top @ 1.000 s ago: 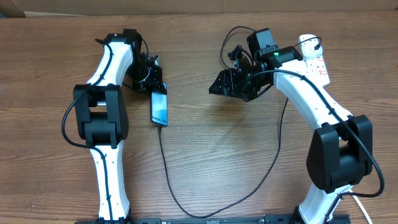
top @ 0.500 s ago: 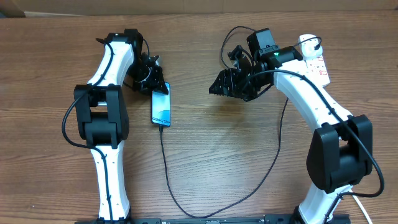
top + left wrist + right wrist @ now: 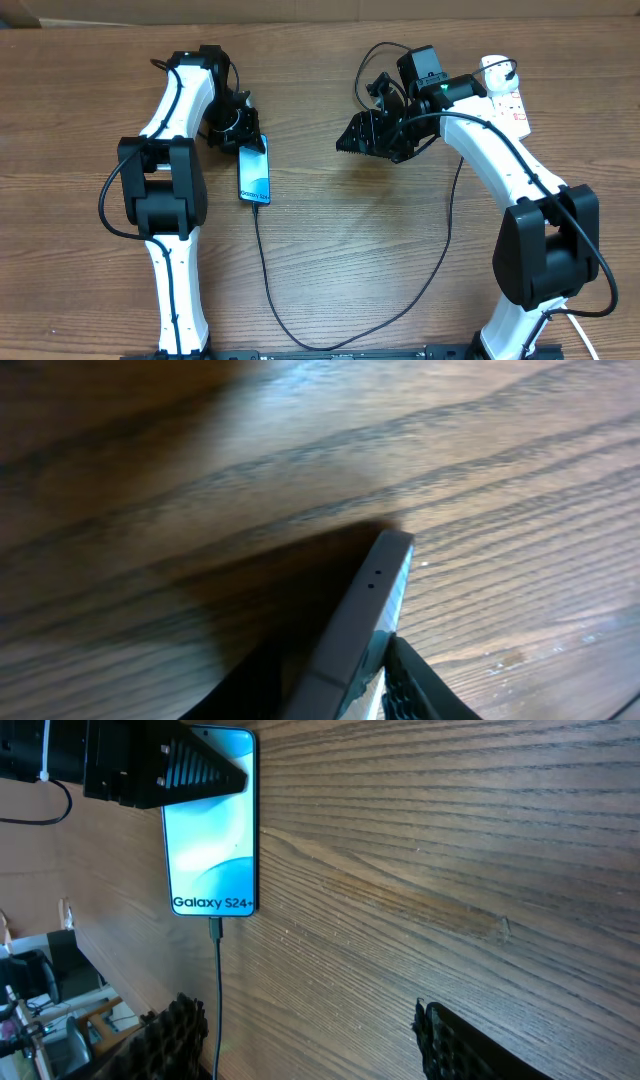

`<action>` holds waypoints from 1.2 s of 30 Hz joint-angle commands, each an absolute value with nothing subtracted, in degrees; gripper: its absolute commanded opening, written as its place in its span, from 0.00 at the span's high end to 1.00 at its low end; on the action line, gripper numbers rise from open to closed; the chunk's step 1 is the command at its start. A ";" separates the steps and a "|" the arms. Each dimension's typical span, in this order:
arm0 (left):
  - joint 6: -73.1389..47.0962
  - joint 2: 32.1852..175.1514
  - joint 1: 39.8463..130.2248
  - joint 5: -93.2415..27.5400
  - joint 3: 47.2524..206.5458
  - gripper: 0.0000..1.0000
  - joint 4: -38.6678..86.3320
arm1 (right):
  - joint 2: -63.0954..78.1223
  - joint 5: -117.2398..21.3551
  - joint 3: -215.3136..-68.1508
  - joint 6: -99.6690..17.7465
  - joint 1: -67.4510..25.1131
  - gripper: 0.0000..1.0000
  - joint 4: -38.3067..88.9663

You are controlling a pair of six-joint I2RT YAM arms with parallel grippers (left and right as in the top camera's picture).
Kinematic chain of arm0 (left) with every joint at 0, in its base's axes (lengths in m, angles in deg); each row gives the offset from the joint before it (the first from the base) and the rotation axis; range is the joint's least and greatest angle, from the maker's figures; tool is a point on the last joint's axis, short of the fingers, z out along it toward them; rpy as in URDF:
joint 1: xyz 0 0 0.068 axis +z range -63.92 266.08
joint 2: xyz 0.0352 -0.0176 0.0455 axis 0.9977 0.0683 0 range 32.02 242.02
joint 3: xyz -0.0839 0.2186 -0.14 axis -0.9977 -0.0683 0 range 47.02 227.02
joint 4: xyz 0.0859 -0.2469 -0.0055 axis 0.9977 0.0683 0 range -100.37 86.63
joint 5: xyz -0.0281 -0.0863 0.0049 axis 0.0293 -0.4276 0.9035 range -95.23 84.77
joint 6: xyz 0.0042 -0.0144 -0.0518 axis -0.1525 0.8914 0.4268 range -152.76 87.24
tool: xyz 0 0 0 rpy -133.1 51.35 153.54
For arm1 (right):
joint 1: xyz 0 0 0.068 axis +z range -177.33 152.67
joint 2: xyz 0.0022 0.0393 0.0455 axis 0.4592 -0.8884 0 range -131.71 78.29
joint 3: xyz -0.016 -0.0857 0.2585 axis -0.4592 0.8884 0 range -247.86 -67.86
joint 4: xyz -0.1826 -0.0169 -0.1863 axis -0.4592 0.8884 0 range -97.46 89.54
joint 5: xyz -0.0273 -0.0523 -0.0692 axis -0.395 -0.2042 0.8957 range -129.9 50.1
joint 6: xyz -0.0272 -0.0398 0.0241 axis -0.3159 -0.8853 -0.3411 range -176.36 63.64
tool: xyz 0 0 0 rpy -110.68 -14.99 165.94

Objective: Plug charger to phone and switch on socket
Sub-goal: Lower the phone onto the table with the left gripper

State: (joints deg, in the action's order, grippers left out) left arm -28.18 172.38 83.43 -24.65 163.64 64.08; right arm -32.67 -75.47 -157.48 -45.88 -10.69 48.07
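Pressing the switch on the white power strip (image 3: 508,98) squarely was judged the spread right hand's (image 3: 352,140) need, the thin black charger cable (image 3: 262,270) sitting in the slim blue-screened smartphone (image 3: 255,172), being released by the left hand (image 3: 240,140) on the wooden desk (image 3: 350,260).

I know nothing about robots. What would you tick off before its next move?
1. Plugged in: ok, the charger connector meets the phone at its bottom edge.
2. Phone release: under way, the left gripper has its fingers opening at the top end.
3. Free hand: ok, the right gripper is open and empty.
4. Switch on: cannot tell, the socket marks are too small.
5. Slack: ok, the charger lies looped on the table.
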 commanded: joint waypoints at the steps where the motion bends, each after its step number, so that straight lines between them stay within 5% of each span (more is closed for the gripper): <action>1: -25.86 173.29 83.60 -15.93 163.05 0.67 63.93 | -31.23 -75.32 -158.66 -46.40 -10.51 0.32 48.01; 12: -25.91 173.29 83.60 -15.76 163.05 0.59 63.97 | -31.23 -75.32 -158.66 -46.43 -10.54 0.32 48.01; 20: -25.93 173.29 83.60 -15.80 163.05 0.67 64.39 | -31.23 -75.32 -158.66 -46.40 -10.54 0.32 48.01; 36: -25.91 173.29 83.60 -15.78 163.05 0.56 64.63 | -31.23 -75.30 -158.66 -46.43 -10.54 0.32 48.01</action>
State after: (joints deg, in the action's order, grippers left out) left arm -26.67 171.92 83.43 -20.35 163.77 64.89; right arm -32.67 -75.47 -157.48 -45.88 -10.69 48.09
